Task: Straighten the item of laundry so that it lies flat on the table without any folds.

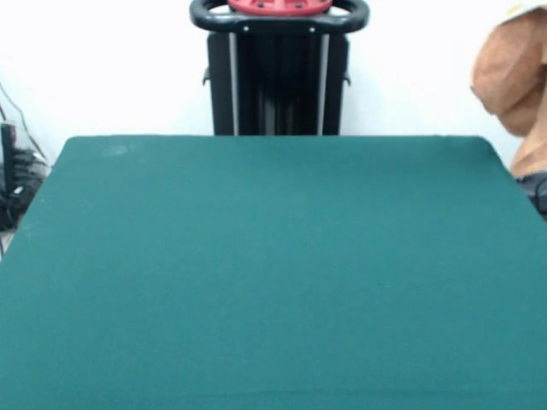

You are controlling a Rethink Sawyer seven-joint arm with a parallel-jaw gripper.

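The table (273, 273) with its dark green cloth fills the front view, and nothing lies on it. A light-brown, crumpled piece of cloth (515, 81), which looks like the towel, hangs in the air at the right edge, beyond the table's far right corner. Its upper part is cut off by the picture's edge, and what holds it is out of view. Its pale label shows at the picture's top edge. The gripper and the arm are out of view.
The black pedestal (278, 81) with a red top stands behind the table's far edge, at the middle. Dark cables and a device (13, 175) lie off the table's left side. A dark object (538, 190) sits at the right edge.
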